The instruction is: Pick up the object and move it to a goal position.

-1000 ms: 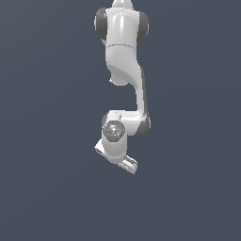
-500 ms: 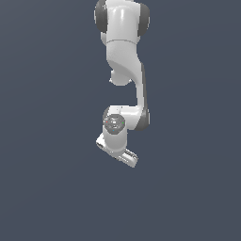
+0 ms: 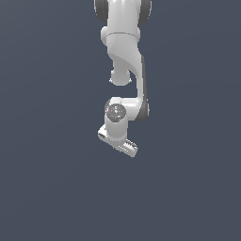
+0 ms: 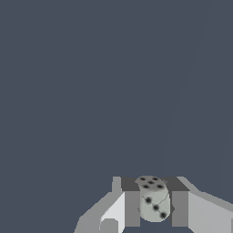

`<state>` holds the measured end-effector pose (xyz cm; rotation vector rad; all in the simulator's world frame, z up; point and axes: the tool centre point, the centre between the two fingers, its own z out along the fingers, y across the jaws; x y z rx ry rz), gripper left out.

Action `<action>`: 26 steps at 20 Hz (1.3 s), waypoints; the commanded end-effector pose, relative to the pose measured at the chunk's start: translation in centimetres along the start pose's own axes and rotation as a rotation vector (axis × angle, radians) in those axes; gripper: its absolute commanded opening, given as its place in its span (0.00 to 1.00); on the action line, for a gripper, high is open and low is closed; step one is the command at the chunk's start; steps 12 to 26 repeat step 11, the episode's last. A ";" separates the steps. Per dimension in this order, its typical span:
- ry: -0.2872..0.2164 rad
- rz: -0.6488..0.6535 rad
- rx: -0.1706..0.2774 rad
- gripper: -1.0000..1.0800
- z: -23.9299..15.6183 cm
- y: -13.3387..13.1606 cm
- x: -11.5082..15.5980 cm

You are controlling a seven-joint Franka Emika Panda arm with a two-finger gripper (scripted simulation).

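In the wrist view the object (image 4: 154, 204) is a small pale grey-beige die with black pips. It sits squeezed between my two grey fingers (image 4: 132, 207), which touch it on both sides. My gripper (image 4: 154, 205) is shut on it. In the exterior view the white arm reaches down the picture, and the gripper (image 3: 118, 142) shows only as the back of the white hand. The die and the fingertips are hidden under the hand there.
Only a plain dark grey-blue surface (image 3: 47, 179) shows around the arm in both views. No other object, container or edge is in view.
The hand and the whole arm have shifted a little toward the top of the exterior view. The hand's angle looks the same.
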<state>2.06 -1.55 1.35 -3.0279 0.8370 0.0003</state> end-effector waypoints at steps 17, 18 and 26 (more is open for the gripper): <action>0.000 0.000 0.000 0.00 -0.1 1.2 -2.3; 0.000 0.000 0.000 0.00 -0.1 1.2 -2.3; 0.000 0.000 0.000 0.00 -0.1 1.2 -2.3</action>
